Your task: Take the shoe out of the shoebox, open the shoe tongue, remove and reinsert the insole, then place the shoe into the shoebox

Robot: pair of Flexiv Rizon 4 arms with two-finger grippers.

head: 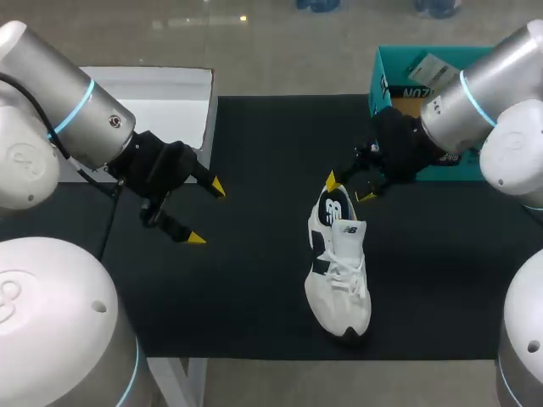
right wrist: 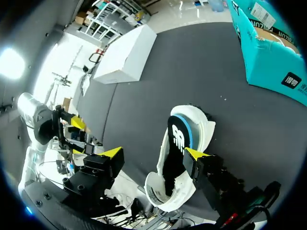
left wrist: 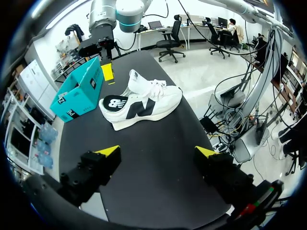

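Observation:
A white shoe with dark side panels (head: pixel 339 271) lies on the black mat (head: pixel 254 288), toe toward the front edge. A dark insole with a white logo (head: pixel 333 208) shows in its opening. My right gripper (head: pixel 349 189) hovers at the heel with its fingers open; in the right wrist view one fingertip (right wrist: pixel 194 153) is above the side of the shoe (right wrist: pixel 184 139) and the other stands clear of it. My left gripper (head: pixel 207 213) hangs open and empty over the mat's left part, well away from the shoe (left wrist: pixel 148 103). The teal shoebox (head: pixel 390 64) stands at the back right.
A white box (head: pixel 161 102) sits at the back left beside the mat. The teal shoebox (left wrist: pixel 79 93) is behind the shoe and close to my right arm. Bare mat lies between the two grippers and in front of the left one.

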